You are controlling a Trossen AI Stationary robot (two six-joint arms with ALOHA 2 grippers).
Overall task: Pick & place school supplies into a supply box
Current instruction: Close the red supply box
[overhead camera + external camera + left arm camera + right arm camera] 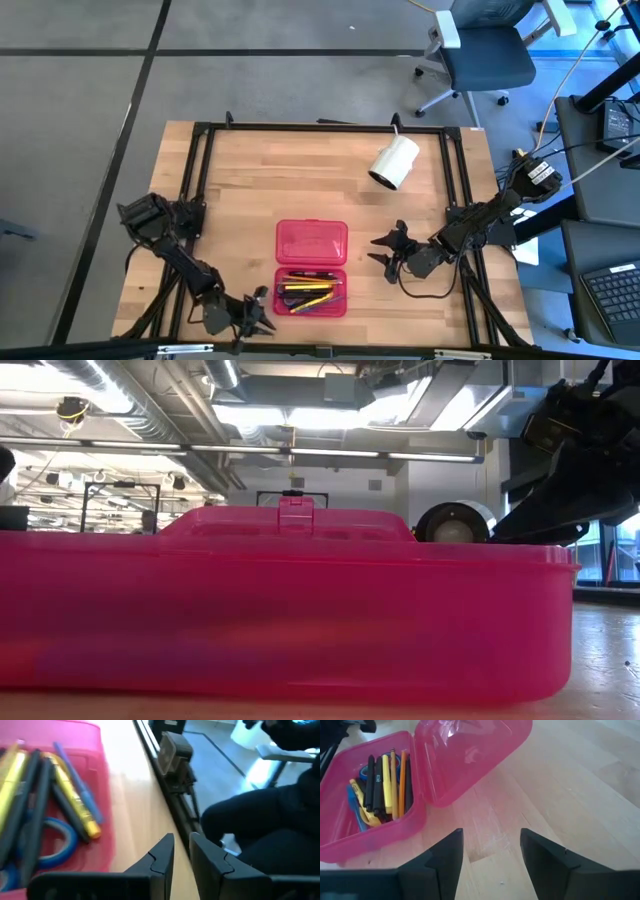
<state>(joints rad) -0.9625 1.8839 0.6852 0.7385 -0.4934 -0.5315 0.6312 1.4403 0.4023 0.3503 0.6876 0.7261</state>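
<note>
On table, open red supply box (311,266), pens (305,293), seemingly scissors (364,774)

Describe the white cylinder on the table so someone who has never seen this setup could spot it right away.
Start at the wooden table and find the open red pencil case near its middle, with pens in one half. From there look toward the far right corner, near the black frame rail: the white cylinder lies there on its side, dark open end showing. It is the only white, round thing on the table and sits alone.
</note>
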